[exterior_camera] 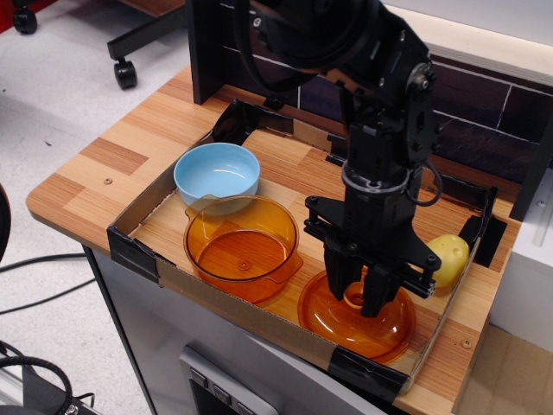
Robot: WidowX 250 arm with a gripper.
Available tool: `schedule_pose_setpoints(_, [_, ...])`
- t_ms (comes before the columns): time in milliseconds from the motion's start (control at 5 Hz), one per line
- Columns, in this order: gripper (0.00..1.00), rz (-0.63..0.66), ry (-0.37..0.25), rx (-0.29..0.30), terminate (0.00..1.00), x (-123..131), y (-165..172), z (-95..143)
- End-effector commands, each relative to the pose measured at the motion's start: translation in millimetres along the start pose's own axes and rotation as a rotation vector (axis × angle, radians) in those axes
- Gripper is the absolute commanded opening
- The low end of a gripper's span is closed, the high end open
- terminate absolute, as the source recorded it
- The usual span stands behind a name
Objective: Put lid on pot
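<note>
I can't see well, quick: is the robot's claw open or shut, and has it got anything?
Gripper: shut on the lid, its fingers pinching the knob in the middle of it; the lid looks to be resting in the tray, right of the pot.

light: bright, even | shadows: soft | glare: slight on glass | focus: sharp

Lid (346,324) right of pot (243,247) — apart

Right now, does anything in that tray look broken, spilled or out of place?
Nothing stands out. The pot sits upright and empty beside the blue bowl. The lid lies dome-up near the tray's front edge, apart from the pot, with the gripper closed around its knob. A yellow ball rests behind it.
</note>
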State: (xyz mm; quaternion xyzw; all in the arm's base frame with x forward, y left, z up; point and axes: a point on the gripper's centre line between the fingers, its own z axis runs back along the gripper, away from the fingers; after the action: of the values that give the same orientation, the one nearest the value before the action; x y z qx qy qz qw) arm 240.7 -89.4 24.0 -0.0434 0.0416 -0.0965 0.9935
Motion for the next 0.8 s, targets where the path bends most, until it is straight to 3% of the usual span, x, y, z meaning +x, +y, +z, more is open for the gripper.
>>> schedule_pose_setpoints(0, [0.0, -0.044, -0.059, -0.112, 0.0, -3.2, -24.3, 58.9])
schedule_pose_setpoints(200, [0.0, -0.038, -0.058, -0.097, 0.0, -10.0, -17.8, 71.8])
schedule_pose_setpoints(400, [0.0, 0.012, -0.058, -0.006, 0.0, -12.7, 5.7, 69.5])
schedule_pose_setpoints(600, [0.0, 0.077, -0.06, 0.028, 0.0, -11.9, 38.0, 70.7])
